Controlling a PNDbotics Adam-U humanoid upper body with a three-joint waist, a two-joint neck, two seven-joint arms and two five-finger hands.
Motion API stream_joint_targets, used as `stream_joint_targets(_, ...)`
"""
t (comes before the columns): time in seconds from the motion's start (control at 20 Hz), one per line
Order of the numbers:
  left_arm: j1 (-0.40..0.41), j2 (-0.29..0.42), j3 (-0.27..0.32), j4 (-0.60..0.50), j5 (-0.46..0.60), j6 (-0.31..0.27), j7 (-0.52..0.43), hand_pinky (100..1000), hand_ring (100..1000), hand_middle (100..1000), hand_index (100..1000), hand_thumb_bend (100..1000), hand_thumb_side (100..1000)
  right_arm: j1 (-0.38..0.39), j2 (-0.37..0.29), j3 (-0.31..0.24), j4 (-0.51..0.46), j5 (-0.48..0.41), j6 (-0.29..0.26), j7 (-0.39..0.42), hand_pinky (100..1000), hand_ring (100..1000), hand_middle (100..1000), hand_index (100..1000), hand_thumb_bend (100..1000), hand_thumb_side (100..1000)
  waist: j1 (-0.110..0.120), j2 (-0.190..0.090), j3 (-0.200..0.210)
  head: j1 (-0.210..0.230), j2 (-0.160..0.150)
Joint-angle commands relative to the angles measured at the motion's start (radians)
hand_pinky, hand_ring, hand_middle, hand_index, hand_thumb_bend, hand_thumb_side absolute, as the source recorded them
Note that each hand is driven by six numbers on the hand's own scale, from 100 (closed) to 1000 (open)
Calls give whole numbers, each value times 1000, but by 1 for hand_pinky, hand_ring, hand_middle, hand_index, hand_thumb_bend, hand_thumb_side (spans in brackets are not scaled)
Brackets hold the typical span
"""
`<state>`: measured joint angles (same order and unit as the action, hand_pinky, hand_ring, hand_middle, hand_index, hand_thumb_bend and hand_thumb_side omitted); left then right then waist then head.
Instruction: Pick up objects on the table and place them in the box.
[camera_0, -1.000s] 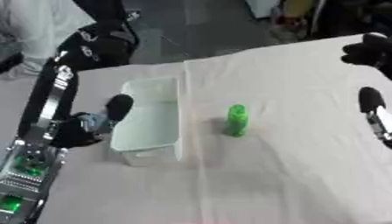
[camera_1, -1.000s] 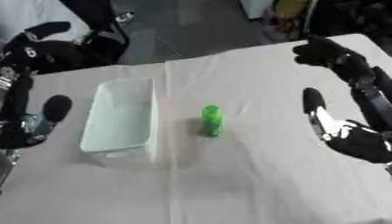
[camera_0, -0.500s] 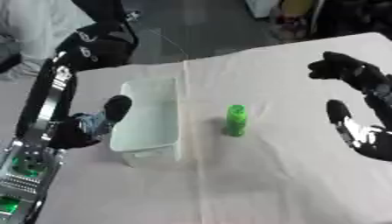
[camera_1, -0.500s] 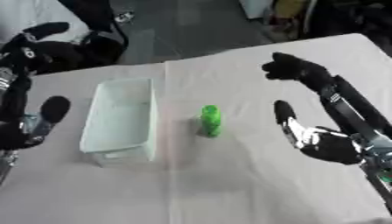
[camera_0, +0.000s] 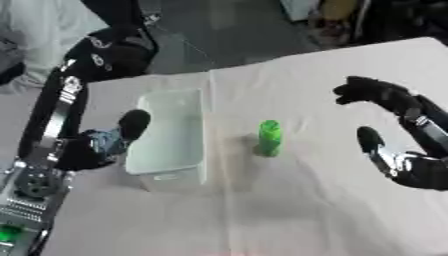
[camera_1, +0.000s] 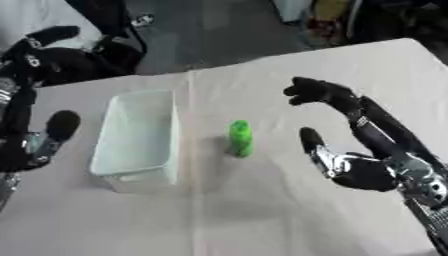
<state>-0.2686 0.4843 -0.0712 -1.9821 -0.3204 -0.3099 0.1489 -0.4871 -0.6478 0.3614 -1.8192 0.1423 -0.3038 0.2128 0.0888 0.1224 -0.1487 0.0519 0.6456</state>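
standing upright on the pale cloth of the desk (camera_1: 262, 220), a small green bottle (camera_1: 241, 138) sits near the middle of the scene, just right of the box (camera_1: 138, 137) and apart from it. the box is a pale, translucent, open-topped bin, long and narrow, lying with its length running away from the camera; nothing shows inside it.

the right hand (camera_1: 337, 155) hangs over the desk to the right of the bottle, near it but not touching. its fingers (camera_1: 311, 91) are spread and bent forward high up, the thumb (camera_1: 311, 140) lower down, with an open gap between them facing the bottle, and it holds nothing. the forearm, black with silver joints, runs off toward the lower right corner.

the left hand (camera_0: 114, 137) hovers in the air left of the box, with a rounded black tip (camera_0: 134, 121) raised beside the box's near half. it does not touch the wall, and its fingers are too dark and blurred to say whether they are apart or curled. the left arm (camera_0: 61, 107) runs from it toward the lower left.

a seam or fold in the cloth (camera_0: 213, 90) runs along the box's right side.
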Motion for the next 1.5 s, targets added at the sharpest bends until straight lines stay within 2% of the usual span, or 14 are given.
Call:
stream_joint_targets(0.05, -15, 17, 2, -18, 6, -4, -1, 606, 635, 877, 802, 769, 774, -33, -8, 0, 22, -7, -14, 28, 881, 818, 860, 1000, 100, 642, -3, -9, 2, -9, -12)
stream_joint_targets(0.55, -28, 14, 0, -18, 10, -8, -4, 607, 636, 876, 803, 765, 777, -67, -33, 20, 97, 83, -80, 12, 889, 825, 861, 1000, 100, 597, -6, -7, 14, -11, -22)
stream_joint_targets(0.95, -55, 4, 0, -18, 20, -11, -4, 608, 637, 875, 802, 761, 781, -107, -47, 38, 157, 159, -121, 24, 903, 838, 869, 1000, 100, 603, -8, 1, 36, -31, -35)
stream_joint_targets(1.05, -63, 3, 1, -18, 22, -13, -2, 609, 638, 875, 802, 758, 791, -111, -54, 41, 173, 181, -133, 24, 904, 839, 871, 1000, 100, 588, -10, 3, 42, -41, -40)
stream_joint_targets(1.25, -85, -3, -3, -18, 31, -18, -4, 610, 639, 874, 802, 755, 787, -131, -54, 53, 220, 222, -156, 25, 909, 845, 878, 1000, 100, 629, -10, 6, 60, -63, -49)
stream_joint_targets(1.5, -130, -21, -11, -18, 52, -26, -13, 611, 640, 874, 802, 751, 791, -151, -55, 58, 302, 275, -185, 12, 909, 846, 878, 1000, 100, 626, -11, 17, 92, -106, -67)
